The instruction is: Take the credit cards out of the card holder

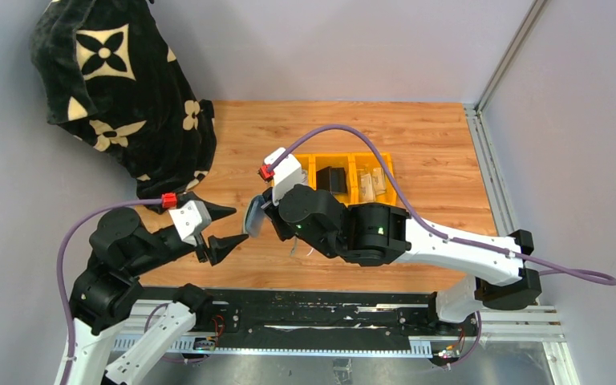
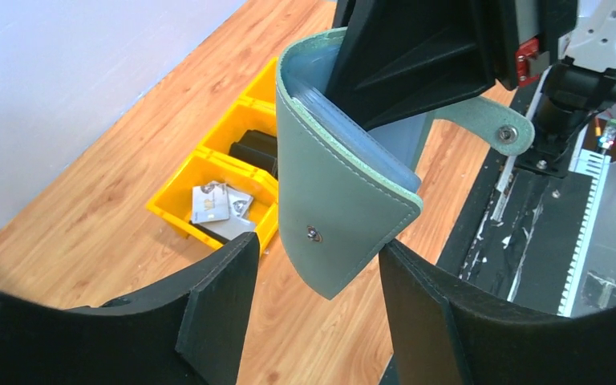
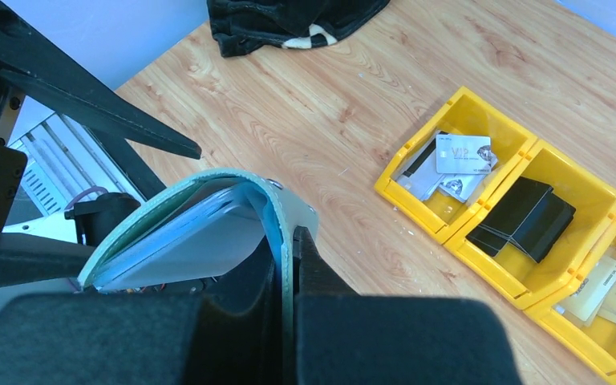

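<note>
My right gripper (image 3: 295, 241) is shut on one flap of the sage-green card holder (image 3: 184, 216), holding it above the wood table. The holder (image 2: 337, 208) hangs open, showing grey-blue inner pockets; I cannot make out any card inside. The closure tab (image 2: 489, 127) sticks out to the right. My left gripper (image 2: 317, 261) is open, its fingers either side of the free flap's lower tip; one finger (image 2: 405, 277) is at the flap's corner and the other stands apart. From above, the left gripper (image 1: 237, 226) meets the holder (image 1: 253, 218) left of the right gripper (image 1: 266, 215). Loose credit cards (image 3: 463, 154) lie in a bin.
A yellow three-compartment bin (image 1: 345, 160) sits behind the right arm, holding a silver card, black wallet-like items (image 3: 525, 216) and tan cards (image 3: 605, 281). A black patterned blanket (image 1: 120, 88) fills the back left corner. The black rail (image 1: 305, 309) runs along the near edge.
</note>
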You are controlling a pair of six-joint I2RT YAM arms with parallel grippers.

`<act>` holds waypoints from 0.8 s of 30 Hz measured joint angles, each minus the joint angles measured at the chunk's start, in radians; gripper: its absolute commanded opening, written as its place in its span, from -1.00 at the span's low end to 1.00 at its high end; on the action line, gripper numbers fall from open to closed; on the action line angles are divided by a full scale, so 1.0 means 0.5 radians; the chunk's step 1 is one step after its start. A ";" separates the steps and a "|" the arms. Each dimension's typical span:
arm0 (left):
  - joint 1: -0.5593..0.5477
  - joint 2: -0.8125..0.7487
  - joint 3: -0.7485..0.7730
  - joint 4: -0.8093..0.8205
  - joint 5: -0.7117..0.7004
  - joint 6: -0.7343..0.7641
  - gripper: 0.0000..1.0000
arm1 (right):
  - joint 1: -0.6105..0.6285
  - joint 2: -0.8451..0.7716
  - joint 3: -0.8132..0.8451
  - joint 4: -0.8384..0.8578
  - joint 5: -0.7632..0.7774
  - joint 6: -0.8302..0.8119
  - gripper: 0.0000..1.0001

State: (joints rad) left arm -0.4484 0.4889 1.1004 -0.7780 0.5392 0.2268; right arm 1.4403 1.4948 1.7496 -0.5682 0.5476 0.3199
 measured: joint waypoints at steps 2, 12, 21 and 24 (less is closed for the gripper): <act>0.000 -0.026 -0.009 0.008 0.035 -0.033 0.33 | 0.003 -0.008 -0.008 0.001 -0.002 0.001 -1.00; 0.000 -0.085 -0.095 0.102 0.335 -0.143 0.53 | 0.012 -0.024 -0.021 -0.001 -0.017 0.002 -1.00; 0.000 -0.074 -0.141 0.090 0.476 -0.079 0.56 | 0.013 -0.014 -0.008 -0.004 -0.015 0.004 -1.00; 0.000 -0.069 -0.164 0.146 0.418 -0.084 0.54 | 0.013 0.013 0.020 -0.002 -0.015 0.004 -1.00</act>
State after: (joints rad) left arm -0.4484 0.4545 1.0183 -0.7052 0.7483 0.1848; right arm 1.4467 1.5013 1.7596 -0.5694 0.5400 0.3218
